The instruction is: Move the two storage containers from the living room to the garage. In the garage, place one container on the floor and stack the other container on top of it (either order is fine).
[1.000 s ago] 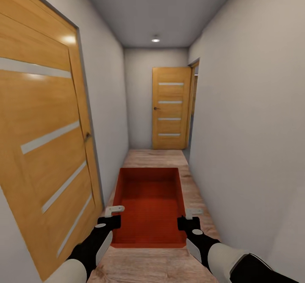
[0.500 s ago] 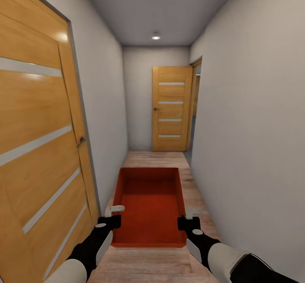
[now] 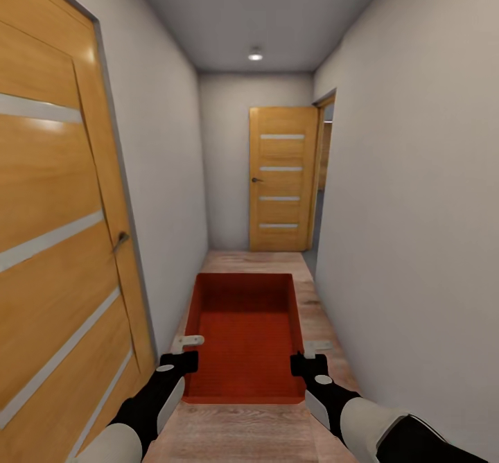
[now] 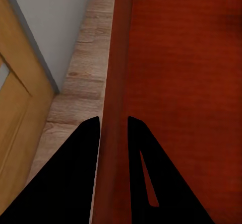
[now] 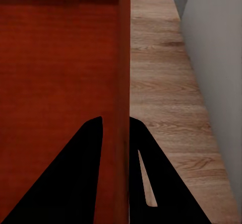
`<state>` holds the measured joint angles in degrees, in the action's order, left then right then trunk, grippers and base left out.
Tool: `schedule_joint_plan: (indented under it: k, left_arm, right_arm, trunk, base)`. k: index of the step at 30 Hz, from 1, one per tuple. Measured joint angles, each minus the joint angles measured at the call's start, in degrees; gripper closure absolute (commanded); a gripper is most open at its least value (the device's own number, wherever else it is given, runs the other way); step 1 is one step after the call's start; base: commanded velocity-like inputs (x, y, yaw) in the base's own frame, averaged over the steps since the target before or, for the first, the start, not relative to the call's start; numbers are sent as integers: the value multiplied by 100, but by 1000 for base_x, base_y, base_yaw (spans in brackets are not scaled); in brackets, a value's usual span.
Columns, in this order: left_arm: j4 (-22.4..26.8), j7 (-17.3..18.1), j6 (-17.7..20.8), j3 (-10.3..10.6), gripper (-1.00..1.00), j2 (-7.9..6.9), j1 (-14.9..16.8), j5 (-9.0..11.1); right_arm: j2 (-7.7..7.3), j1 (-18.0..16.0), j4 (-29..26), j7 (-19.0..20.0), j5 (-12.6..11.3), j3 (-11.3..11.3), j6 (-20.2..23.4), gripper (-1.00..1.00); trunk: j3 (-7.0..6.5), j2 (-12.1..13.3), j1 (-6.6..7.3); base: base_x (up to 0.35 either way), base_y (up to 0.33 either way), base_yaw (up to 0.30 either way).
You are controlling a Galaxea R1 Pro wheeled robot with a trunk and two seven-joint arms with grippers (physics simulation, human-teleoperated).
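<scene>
I hold one orange-red storage container (image 3: 244,335) level in front of me, above a wood-plank corridor floor. My left gripper (image 3: 181,360) is shut on its left wall and my right gripper (image 3: 305,362) is shut on its right wall. In the left wrist view the container's thin wall (image 4: 115,108) runs between the two dark fingers (image 4: 75,173). In the right wrist view the opposite wall (image 5: 124,83) sits pinched between the fingers (image 5: 151,178) the same way. The tray is empty inside.
A narrow corridor with white walls runs ahead. A large wooden door (image 3: 55,241) stands close on my left. Another wooden door (image 3: 281,179) closes the far end, with an open doorway (image 3: 324,172) beside it on the right. The plank floor (image 3: 253,262) continues ahead.
The camera has advanced along the corridor: the left door has slid further out of frame and the far door looks slightly nearer. Both grippers and the container keep their hold unchanged.
</scene>
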<state>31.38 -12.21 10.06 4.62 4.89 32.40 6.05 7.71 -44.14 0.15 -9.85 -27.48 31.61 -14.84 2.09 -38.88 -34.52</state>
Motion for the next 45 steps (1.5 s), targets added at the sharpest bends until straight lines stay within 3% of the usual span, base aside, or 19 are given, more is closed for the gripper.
schedule_joint_plan:
  k: [45]
  left_arm:
    - [10,0,1,10,100,-5,0,3]
  right_arm:
    - [3,0,2,-1,-2,-6,-20,100]
  trunk:
    - [0,0,0]
  base:
    - [323,0,0]
